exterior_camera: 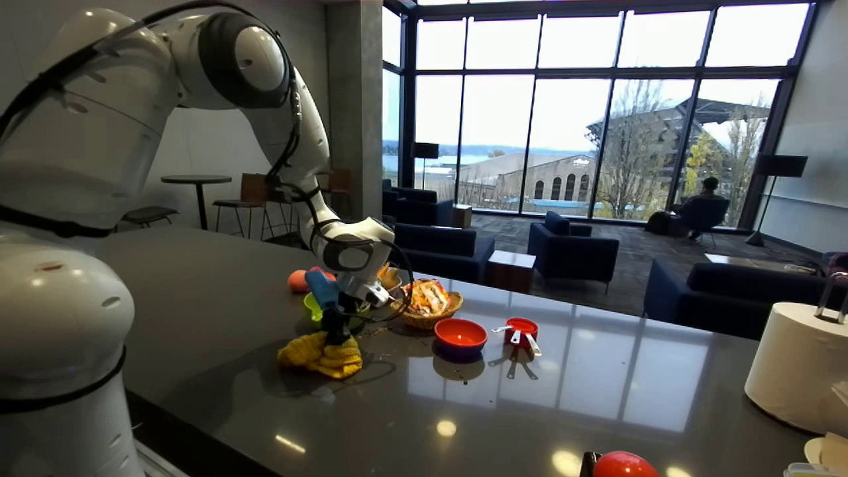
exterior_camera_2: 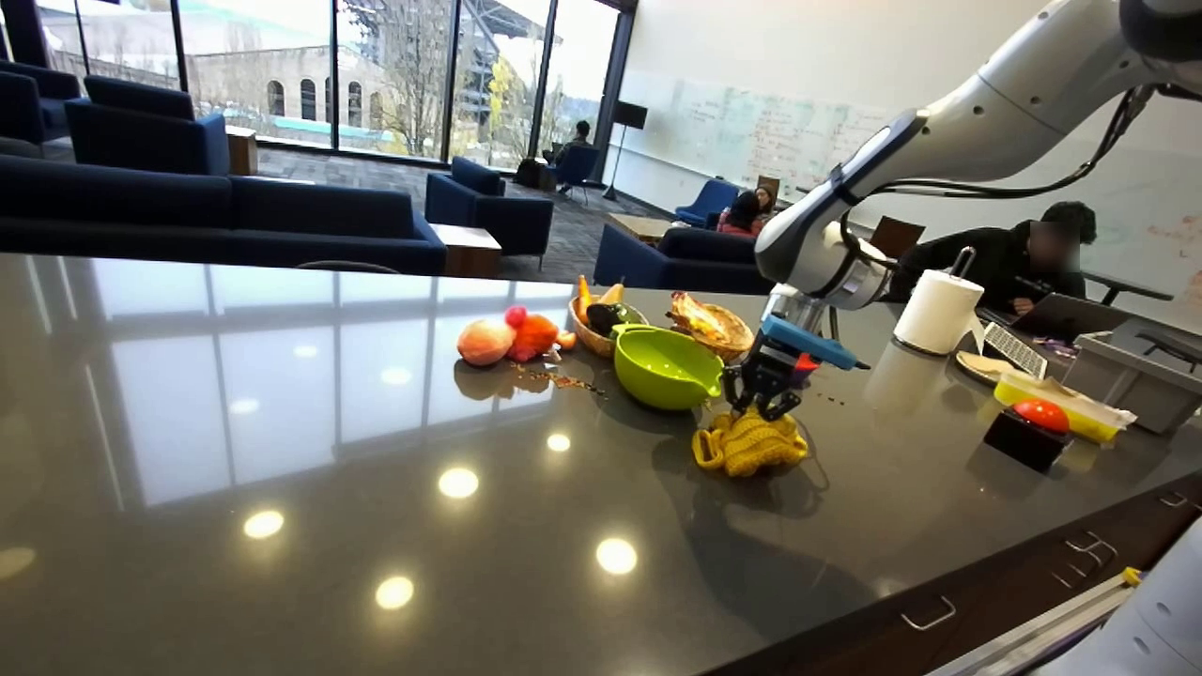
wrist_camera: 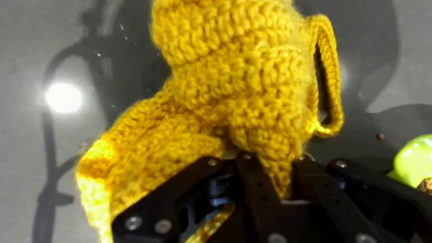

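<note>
A yellow crocheted cloth (exterior_camera: 318,356) lies bunched on the dark grey counter. It also shows in an exterior view (exterior_camera_2: 751,446) and fills much of the wrist view (wrist_camera: 236,74), with a thin loop on its right side. My gripper (exterior_camera: 338,331) points down onto the cloth and also shows in an exterior view (exterior_camera_2: 762,402). In the wrist view the gripper (wrist_camera: 273,160) is shut on a fold of the cloth, pinched between its fingers. The cloth's underside is hidden. A green bowl (exterior_camera_2: 662,368) stands close beside the gripper; its edge shows in the wrist view (wrist_camera: 415,160).
A red bowl (exterior_camera: 460,334) and red measuring cups (exterior_camera: 521,329) stand nearby. A snack basket (exterior_camera: 434,321), a fruit basket (exterior_camera_2: 631,314) and a peach (exterior_camera_2: 485,343) lie around the green bowl. A paper towel roll (exterior_camera_2: 939,312), red button (exterior_camera_2: 1040,414) and grey bin (exterior_camera_2: 1132,376) stand farther off.
</note>
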`<state>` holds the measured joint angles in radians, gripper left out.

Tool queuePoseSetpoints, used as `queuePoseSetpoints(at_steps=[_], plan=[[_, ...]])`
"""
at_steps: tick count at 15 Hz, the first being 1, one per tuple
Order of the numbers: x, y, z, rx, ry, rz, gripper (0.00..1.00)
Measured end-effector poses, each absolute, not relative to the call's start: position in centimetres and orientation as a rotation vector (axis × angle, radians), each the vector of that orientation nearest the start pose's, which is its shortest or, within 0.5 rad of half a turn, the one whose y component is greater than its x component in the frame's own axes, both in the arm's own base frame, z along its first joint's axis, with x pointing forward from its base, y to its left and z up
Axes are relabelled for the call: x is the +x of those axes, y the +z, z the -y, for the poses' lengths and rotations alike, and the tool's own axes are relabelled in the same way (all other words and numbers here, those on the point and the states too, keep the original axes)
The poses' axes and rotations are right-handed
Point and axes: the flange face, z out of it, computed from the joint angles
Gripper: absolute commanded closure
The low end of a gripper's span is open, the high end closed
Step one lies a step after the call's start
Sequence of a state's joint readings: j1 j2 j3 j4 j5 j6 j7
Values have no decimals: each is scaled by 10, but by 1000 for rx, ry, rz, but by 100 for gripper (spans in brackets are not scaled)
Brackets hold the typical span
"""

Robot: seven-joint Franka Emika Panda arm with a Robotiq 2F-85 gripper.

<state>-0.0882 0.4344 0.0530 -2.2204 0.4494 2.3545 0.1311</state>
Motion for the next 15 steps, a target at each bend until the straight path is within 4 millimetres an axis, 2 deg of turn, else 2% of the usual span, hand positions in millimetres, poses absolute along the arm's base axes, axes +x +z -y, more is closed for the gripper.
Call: queuePoseSetpoints(at_steps=[3, 6, 11, 15], plan=[[531, 159, -7, -2736, 430, -686, 96], [552, 159, -12, -2733, 425, -642, 96], [562, 161, -3, -2741, 419, -686, 96], [569, 165, 14, -2781, 360, -724, 96]])
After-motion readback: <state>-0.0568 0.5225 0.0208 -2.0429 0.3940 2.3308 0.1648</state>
